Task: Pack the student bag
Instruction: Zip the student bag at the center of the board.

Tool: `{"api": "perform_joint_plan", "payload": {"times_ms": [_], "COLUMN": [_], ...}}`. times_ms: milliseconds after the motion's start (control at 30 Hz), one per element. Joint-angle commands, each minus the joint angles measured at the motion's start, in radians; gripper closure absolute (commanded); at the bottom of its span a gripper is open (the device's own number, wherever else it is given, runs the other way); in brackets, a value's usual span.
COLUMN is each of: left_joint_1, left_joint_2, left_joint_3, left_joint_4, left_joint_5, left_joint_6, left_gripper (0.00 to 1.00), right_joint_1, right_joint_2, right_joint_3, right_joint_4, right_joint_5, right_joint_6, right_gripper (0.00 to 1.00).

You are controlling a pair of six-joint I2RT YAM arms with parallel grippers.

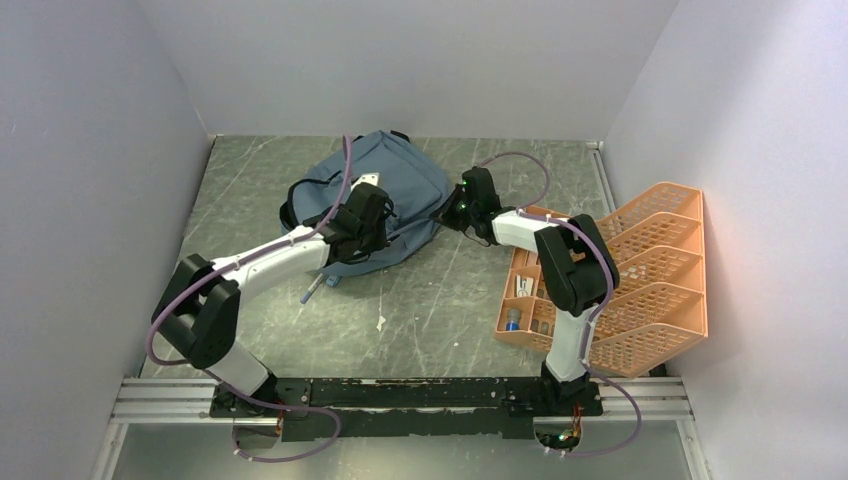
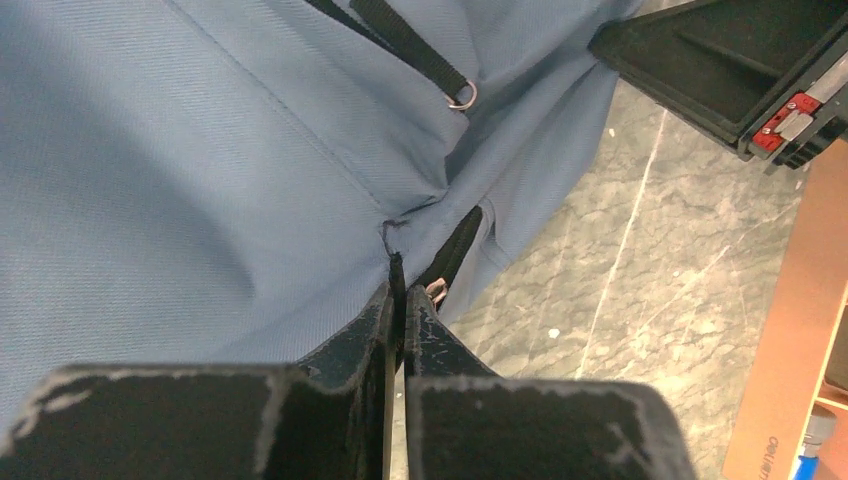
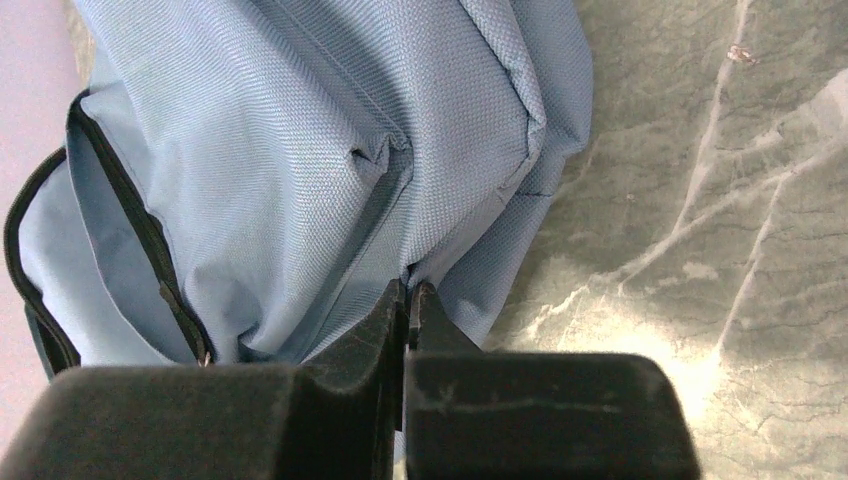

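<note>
The slate blue student bag (image 1: 395, 165) lies on the table at the back centre, black zips and straps showing. My left gripper (image 1: 375, 228) is at its near edge. In the left wrist view the student bag (image 2: 200, 150) fills the left and centre of the frame, and the left gripper (image 2: 400, 290) is shut on a black-edged seam of the fabric beside a small metal ring (image 2: 436, 291). My right gripper (image 1: 447, 212) is at the bag's right side. In the right wrist view the right gripper (image 3: 410, 290) is shut on a fold of the student bag (image 3: 300, 150).
An orange mesh tray organiser (image 1: 650, 270) lies at the right, behind the right arm, with small items in its near compartments (image 1: 512, 320). A pen-like stick (image 1: 312, 290) lies on the table by the left forearm. Walls enclose the back and both sides.
</note>
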Motion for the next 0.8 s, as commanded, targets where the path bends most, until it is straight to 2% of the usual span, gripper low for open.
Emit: {"api": "perform_joint_plan", "payload": {"times_ms": [0,233,533,767], "left_joint_1": [-0.005,-0.004,-0.004,-0.004], "left_joint_2": [-0.054,-0.122,-0.188,-0.247], "left_joint_3": [-0.023,-0.031,-0.043,-0.073], "left_joint_4": [-0.047,-0.089,-0.114,-0.14], "left_joint_5": [-0.063,-0.12,-0.079,-0.082], "left_joint_6": [0.038,0.094,0.217,0.257], "left_gripper": [0.95,0.95,0.95,0.95], "right_joint_1": [-0.044,-0.073,-0.112,-0.165], "right_joint_2": [-0.019,-0.035,-0.038,-0.01], "right_joint_3": [-0.021,-0.026,0.013,0.091], "right_joint_4": [0.018,-0.005,-0.076,-0.147], "right_joint_5": [0.042,0.064,0.111,0.122], "right_joint_6": [-0.034,-0.07,-0.171,-0.267], "right_gripper": [1.0,1.0,1.0,1.0]}}
